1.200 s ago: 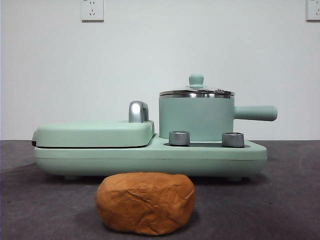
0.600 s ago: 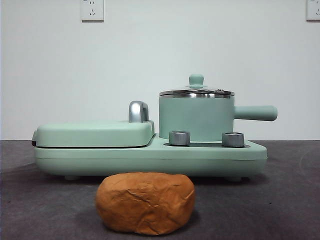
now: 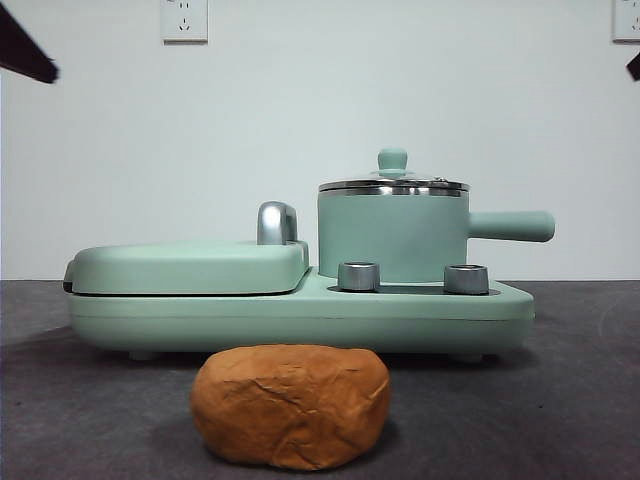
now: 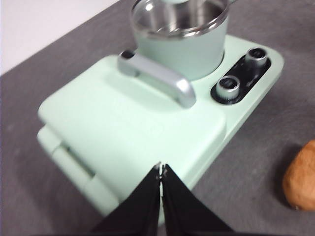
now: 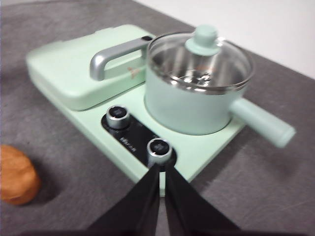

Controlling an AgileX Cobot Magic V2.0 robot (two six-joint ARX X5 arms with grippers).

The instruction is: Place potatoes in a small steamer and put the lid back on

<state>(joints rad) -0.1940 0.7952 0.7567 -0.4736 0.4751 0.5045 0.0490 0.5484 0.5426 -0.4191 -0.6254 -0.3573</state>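
The bread roll, an orange-brown wrinkled lump, lies on the dark table in front of the appliance; it also shows in both wrist views. The mint-green small steamer stands on the right half of the base, its handle pointing right. The glass lid with its green knob sits on it. My left gripper hovers shut above the flat griddle cover. My right gripper hovers shut above the knob side of the base. Both are high up and hold nothing.
The flat mint-green griddle cover with a steel handle fills the left half of the base. Two steel knobs sit in front of the steamer. Black arm tips show at the top corners.
Black arm tips have come into the top left and top right corners of the front view. Bread roll, steamer and lid have not moved.
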